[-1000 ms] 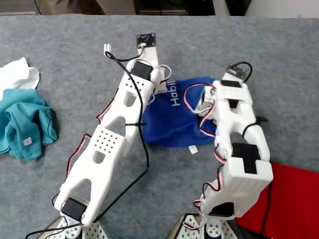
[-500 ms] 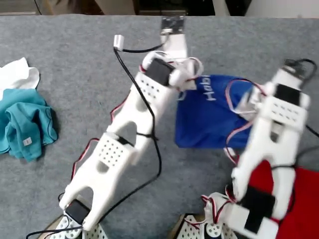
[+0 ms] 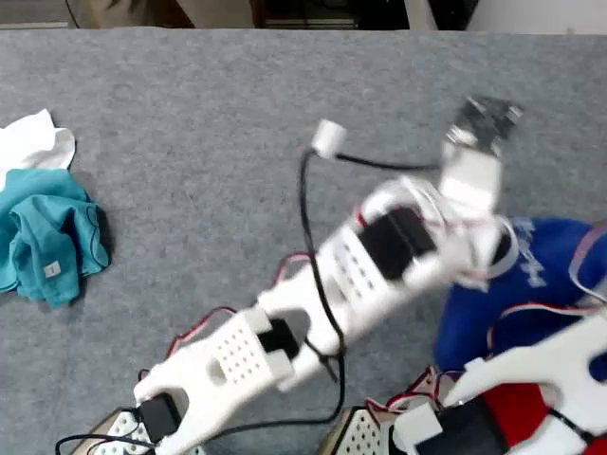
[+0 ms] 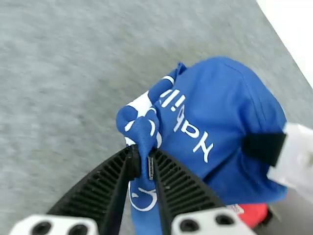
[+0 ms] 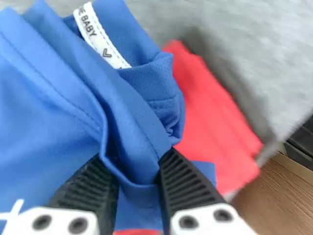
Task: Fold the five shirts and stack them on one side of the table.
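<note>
A blue shirt with white lettering hangs bunched near the table's right side, held by both arms. My left gripper is shut on a gathered edge of the blue shirt. My right gripper is shut on a fold of the blue shirt, close to its white neck label. A red shirt lies under it at the front right corner, also seen as the red shirt. A teal shirt and a white shirt lie crumpled at the far left.
The left arm stretches diagonally across the table's front half toward the right. The right arm is low at the front right. The table's front edge and something wooden are close beside the red shirt.
Both arms have swung to the right, carrying the blue shirt from the table's middle to the right side, over the red shirt.
</note>
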`<state>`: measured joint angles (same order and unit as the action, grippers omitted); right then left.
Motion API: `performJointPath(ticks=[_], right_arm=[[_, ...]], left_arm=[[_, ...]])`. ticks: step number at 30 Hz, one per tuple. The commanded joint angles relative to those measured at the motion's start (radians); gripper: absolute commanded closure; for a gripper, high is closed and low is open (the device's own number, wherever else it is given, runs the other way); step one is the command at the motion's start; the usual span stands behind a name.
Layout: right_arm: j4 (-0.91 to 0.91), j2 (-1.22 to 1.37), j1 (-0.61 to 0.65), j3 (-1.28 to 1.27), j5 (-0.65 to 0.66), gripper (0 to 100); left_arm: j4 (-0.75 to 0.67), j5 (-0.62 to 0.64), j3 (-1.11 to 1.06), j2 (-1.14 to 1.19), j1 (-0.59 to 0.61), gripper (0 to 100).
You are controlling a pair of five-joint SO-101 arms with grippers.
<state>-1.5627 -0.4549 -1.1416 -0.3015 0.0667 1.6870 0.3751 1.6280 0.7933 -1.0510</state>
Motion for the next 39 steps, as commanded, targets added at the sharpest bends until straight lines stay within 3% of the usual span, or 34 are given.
performJointPath(ticks=[1, 8, 10, 14, 18, 21, 28, 32, 35, 39], right_arm=[[0.003, -0.036, -0.139, 0.039, 0.084, 99.4], [0.04, -0.036, -0.214, 0.039, 0.157, 99.0], [0.037, -0.036, -0.209, 0.038, 0.157, 97.5], [-0.002, -0.038, -0.206, 0.039, 0.155, 77.5], [-0.041, -0.042, -0.205, 0.041, 0.158, 53.9], [-0.041, -0.042, -0.194, 0.044, 0.157, 47.9], [-0.048, -0.044, -0.113, 0.047, 0.149, 57.6], [-0.138, -0.044, -0.004, 0.116, 0.147, 80.7], [-0.209, -0.042, 0.127, 0.193, 0.147, 99.8], [-0.218, -0.042, 0.317, 0.22, 0.064, 91.8]], left_arm=[[-0.034, 0.009, -0.014, -0.054, -0.066, 98], [-0.063, 0.009, -0.084, -0.041, -0.086, 98], [-0.057, 0.009, -0.084, -0.045, -0.084, 93], [-0.008, 0.018, -0.083, -0.047, -0.08, 78], [0.005, 0.055, -0.083, -0.047, -0.068, 78], [0.009, 0.054, -0.051, -0.062, -0.028, 78], [0.032, 0.037, 0.02, -0.14, 0.146, 78], [0.072, -0.04, 0.012, -0.206, 0.344, 86], [0.072, -0.107, 0.012, -0.236, 0.559, 92], [0.074, -0.16, 0.011, -0.248, 0.896, 93]])
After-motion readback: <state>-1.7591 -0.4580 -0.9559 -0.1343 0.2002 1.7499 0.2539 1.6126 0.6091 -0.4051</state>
